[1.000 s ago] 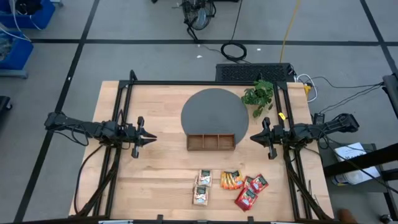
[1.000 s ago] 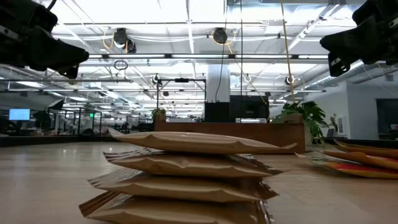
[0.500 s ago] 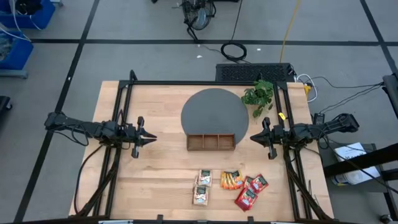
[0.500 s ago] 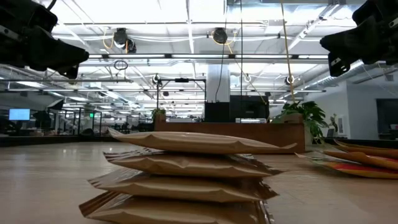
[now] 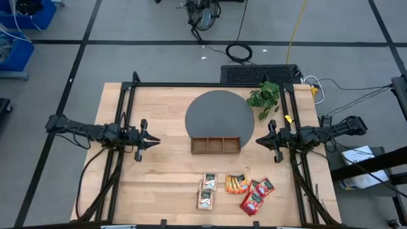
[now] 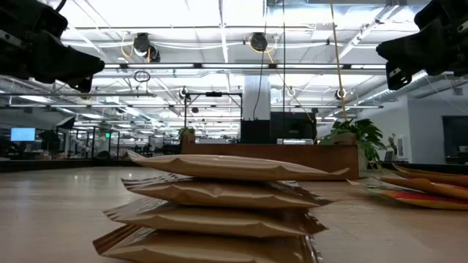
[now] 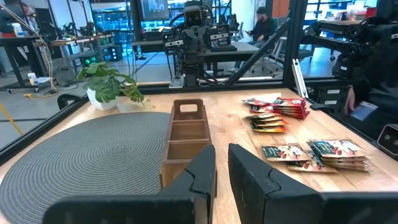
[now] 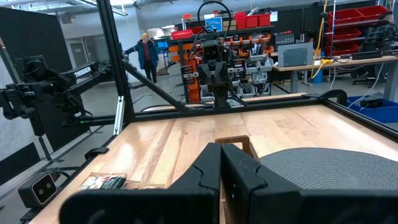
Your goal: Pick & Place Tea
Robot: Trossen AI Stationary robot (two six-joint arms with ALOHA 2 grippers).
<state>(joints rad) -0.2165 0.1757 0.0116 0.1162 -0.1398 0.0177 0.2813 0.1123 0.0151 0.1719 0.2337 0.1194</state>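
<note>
Nothing has moved: my left claw (image 5: 154, 141) hangs barely parted and empty, my right claw (image 5: 259, 141) clenched on nothing, either side of the wooden tray (image 5: 215, 145). On the pale worktop (image 5: 165, 172), the tea sachets (image 5: 236, 189) lie near its front edge. From table height, beige ones (image 6: 219, 201) sit left of the red.

A: What lay nearest on the table (image 6: 58, 212)?

B: A stack of beige sachets (image 6: 219, 208), several high, seen edge-on, the top one overhanging to the right.

A: Others?

B: More sachets (image 6: 428, 191), orange and red edges, low at the far right.

A: Behind?

B: A wooden tray (image 6: 270, 157), a plant (image 6: 356, 134) beside it.

A: Arms?

B: Two dark arms in the upper corners, one (image 6: 44, 47) left, one (image 6: 431, 40) right, both clear of the table.
</note>
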